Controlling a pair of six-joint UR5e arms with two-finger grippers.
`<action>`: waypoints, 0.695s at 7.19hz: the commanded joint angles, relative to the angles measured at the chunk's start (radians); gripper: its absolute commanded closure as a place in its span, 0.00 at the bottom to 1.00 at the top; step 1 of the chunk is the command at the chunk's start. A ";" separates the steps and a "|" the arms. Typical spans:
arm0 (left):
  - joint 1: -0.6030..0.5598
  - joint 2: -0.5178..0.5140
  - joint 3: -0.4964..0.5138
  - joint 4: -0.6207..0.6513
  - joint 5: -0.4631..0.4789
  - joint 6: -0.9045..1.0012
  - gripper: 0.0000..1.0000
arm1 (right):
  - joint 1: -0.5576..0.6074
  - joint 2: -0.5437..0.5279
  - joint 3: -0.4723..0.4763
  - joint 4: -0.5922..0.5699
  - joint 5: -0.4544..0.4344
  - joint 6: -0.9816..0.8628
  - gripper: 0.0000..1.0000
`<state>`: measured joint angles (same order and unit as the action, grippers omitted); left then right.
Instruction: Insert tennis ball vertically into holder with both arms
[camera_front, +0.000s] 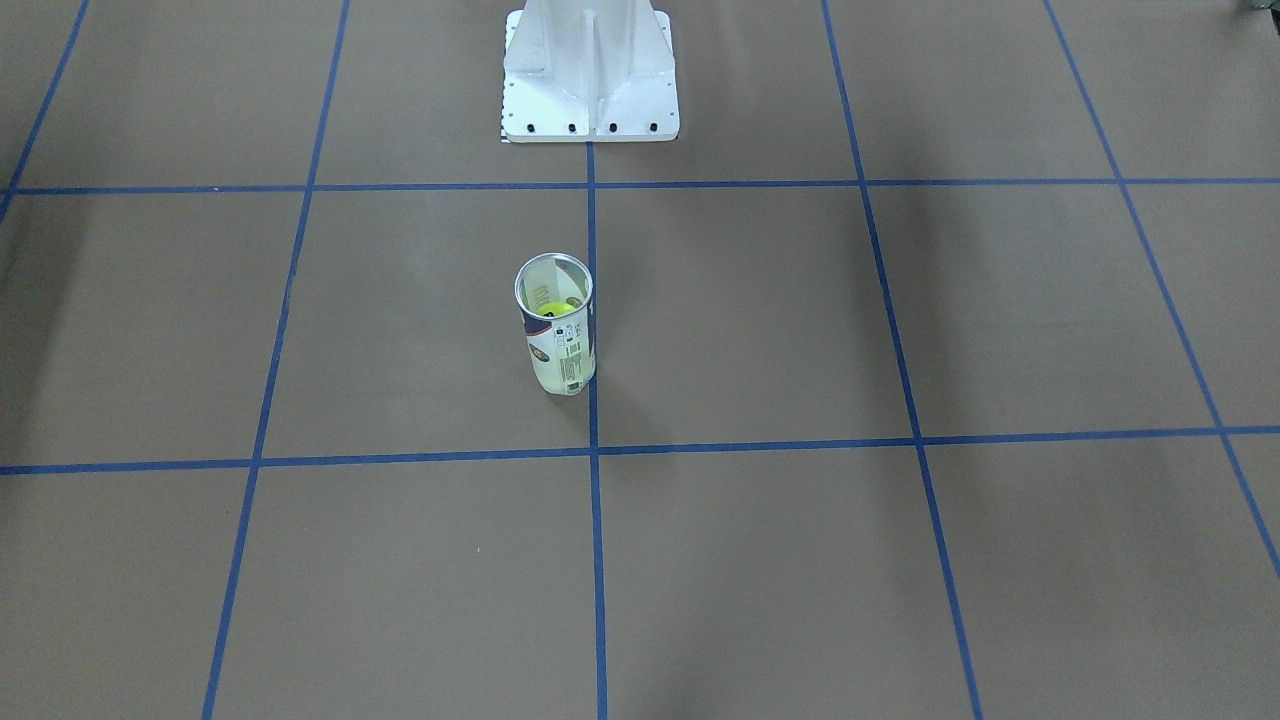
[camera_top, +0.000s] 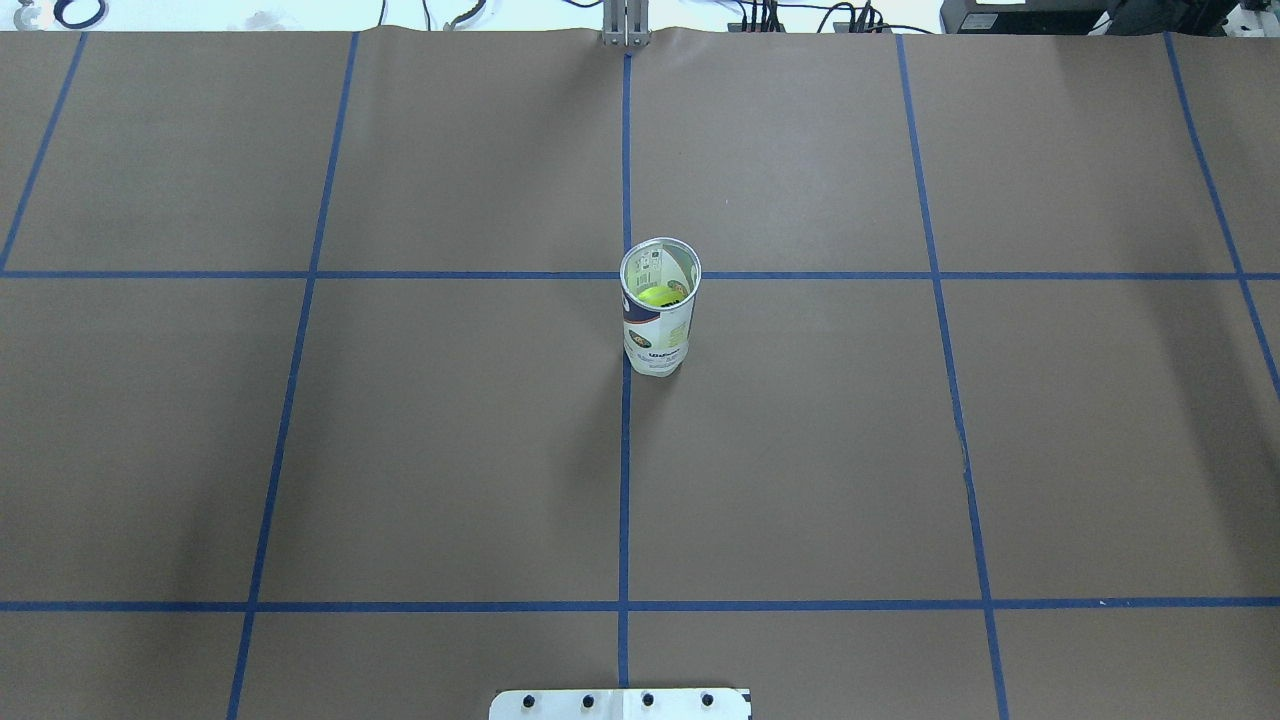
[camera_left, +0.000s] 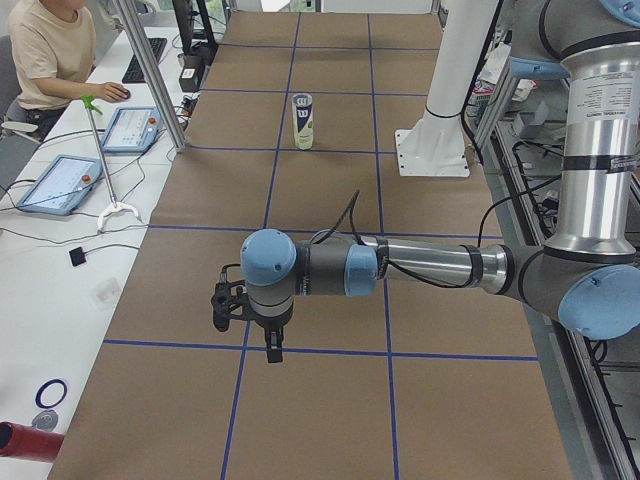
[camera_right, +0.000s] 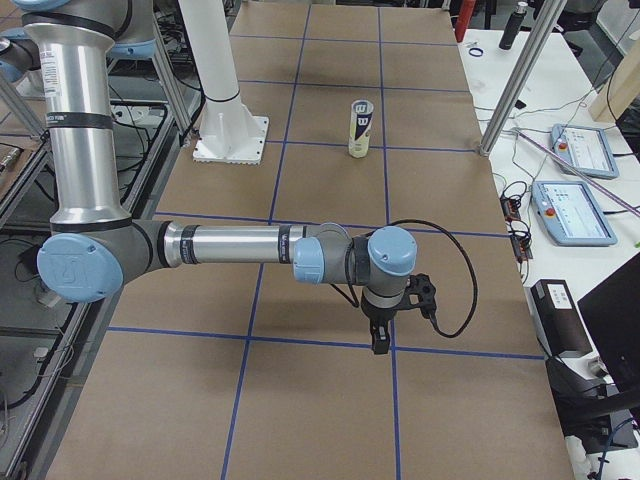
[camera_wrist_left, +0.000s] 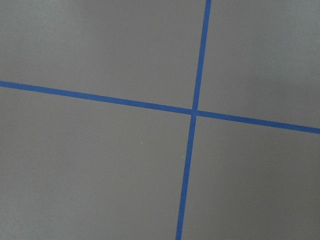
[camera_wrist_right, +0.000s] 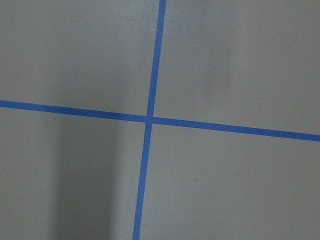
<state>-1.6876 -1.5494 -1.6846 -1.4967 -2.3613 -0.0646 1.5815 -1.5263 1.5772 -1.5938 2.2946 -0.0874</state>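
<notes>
Just left of the middle of the front-facing view, the holder (camera_front: 556, 325) stands upright on the brown surface (camera_front: 900, 320), just beside a blue tape line (camera_front: 596, 560) and well apart from the white pedestal base (camera_front: 590, 75) at the top edge. A yellow-green tennis ball (camera_front: 557, 309) shows through the open mouth, lying down inside, so the insertion looks done or nearly so

By its look the holder is a light, thin-walled clear plastic tube. It should be stiff at the metal rim and probably springy and slick at mid-wall, and it is tall enough to tip under a sideways nudge. A sensible hold would be across the wall at mid-height or lower, gently, so that the plastic does not buckle. The ball is felt-covered, so likely soft, grippy and light

On the label, a large white W sits on a navy band in both side views. In the overhead view a dark word low on the white part may read "Wilson", though it is too small to be sure. The barcode and fine print facing the front camera cannot be read

The left claw (camera_left: 272, 350) points down at the lower middle of the left-side view, and the right claw (camera_right: 381, 340) does likewise in the right-side view, each far from the holder. Whether either is parted or closed cannot be told from these angles, and no object shows at either one. Both wrist views show only brown surface and crossing tape
</notes>
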 joint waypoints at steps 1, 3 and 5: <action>0.003 -0.001 -0.001 -0.004 0.028 0.002 0.00 | 0.000 0.000 0.001 0.000 0.000 0.000 0.00; 0.003 -0.003 0.009 -0.043 0.024 0.002 0.00 | 0.000 0.000 0.000 0.000 0.000 0.000 0.00; 0.003 0.005 0.010 -0.099 0.017 0.002 0.00 | 0.000 0.000 0.001 0.000 0.000 0.000 0.00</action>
<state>-1.6844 -1.5472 -1.6764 -1.5704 -2.3424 -0.0630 1.5815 -1.5263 1.5778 -1.5938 2.2949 -0.0874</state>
